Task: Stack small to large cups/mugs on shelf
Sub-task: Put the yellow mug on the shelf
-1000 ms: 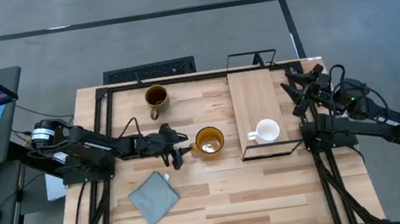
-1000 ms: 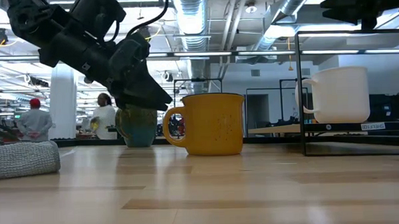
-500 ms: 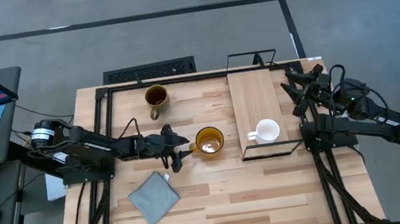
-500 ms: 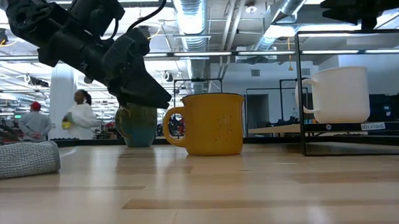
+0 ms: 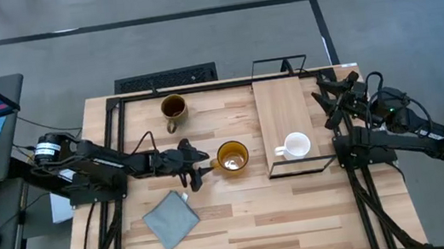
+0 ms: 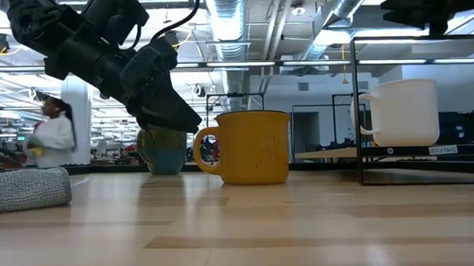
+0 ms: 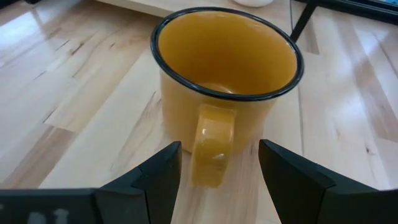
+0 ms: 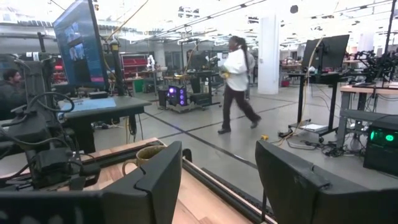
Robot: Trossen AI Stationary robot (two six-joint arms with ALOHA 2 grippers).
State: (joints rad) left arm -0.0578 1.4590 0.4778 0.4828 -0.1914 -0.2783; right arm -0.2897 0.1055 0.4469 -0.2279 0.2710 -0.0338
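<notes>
Yellow mug (image 7: 227, 87) handle sits between the half-open, empty fingers of the left hand (image 7: 217, 171); right hand (image 5: 327, 93) open, empty, right of the shelf (image 5: 279, 104).

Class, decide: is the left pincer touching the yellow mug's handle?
Apart. In the left wrist view the left pincer is open, its fingers on either side of the yellow mug handle, with bare table visible between.

Just ahead of the left gripper (image 7: 214, 180), whose matt black plastic fingers stand apart, the amber-yellow mug (image 7: 227, 87) looks glossy, glazed, dark-rimmed. The table (image 5: 252, 224) is pale wood with smooth satin grain. Beside that gripper lies a grey-blue cloth (image 5: 171, 220), soft and woven.
</notes>
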